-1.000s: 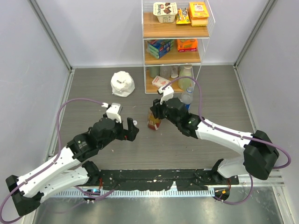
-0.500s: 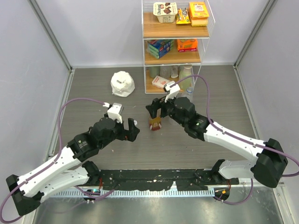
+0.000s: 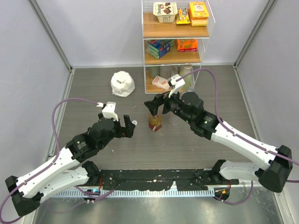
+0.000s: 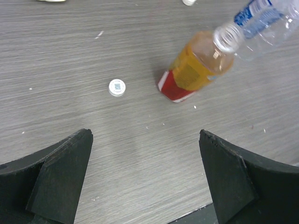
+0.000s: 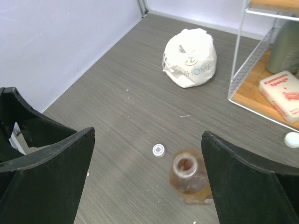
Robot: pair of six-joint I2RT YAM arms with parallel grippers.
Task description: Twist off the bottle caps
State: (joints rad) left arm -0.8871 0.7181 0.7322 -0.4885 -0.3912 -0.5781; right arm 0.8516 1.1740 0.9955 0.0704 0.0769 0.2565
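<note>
Amber bottle stands upright, neck bare. Its white cap lies just left of it, between bottle and my left gripper, which is released and empty. Right gripper hovers over the bottle, fingers spread. Bare table lies left of the bottle; the wire shelf stands behind it.
</note>
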